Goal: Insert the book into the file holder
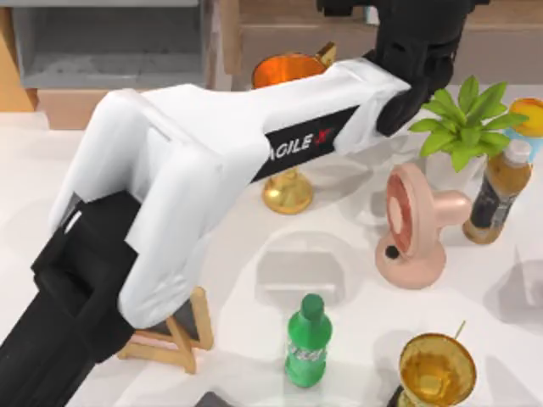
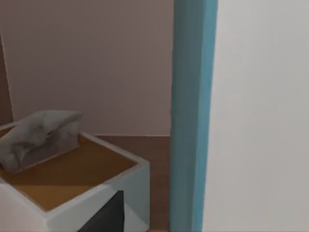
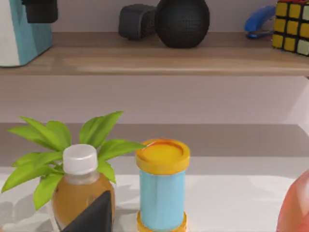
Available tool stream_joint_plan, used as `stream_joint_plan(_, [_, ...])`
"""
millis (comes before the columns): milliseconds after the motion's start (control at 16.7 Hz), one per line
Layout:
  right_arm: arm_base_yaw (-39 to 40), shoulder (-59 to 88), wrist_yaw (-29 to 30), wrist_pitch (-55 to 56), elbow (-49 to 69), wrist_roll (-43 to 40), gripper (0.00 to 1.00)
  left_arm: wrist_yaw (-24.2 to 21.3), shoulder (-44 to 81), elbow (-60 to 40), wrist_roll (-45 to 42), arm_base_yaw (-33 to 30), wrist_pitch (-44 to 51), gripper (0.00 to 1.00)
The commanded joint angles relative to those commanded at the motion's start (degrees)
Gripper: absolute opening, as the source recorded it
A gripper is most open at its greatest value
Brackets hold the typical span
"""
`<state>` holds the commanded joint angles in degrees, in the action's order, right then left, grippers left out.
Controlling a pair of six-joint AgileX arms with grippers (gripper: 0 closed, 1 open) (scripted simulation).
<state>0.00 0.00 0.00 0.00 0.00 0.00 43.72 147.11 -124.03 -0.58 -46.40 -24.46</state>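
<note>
Left arm (image 1: 195, 170) stretches across the table toward the top view's upper right; its gripper end sits up near the back shelf. In the left wrist view the book (image 2: 193, 116) is right at the jaws, teal spine upright and whitish face close to the lens, so probably clamped, though only one fingertip is visible: cannot tell.

File holder (image 1: 106, 42) is at the top view's upper left, well apart from that gripper end. Key relation: carry sideways toward the holder, keeping the long axis vertical. Right arm idle, near a plant (image 3: 63, 140).
</note>
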Motion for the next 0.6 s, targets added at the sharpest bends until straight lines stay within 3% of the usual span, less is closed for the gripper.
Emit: stream_joint_plan(600, [0.0,0.0,0.0,0.0,0.0,0.0,1.0,0.0,0.0,0.0,0.0,0.0,0.0,0.02])
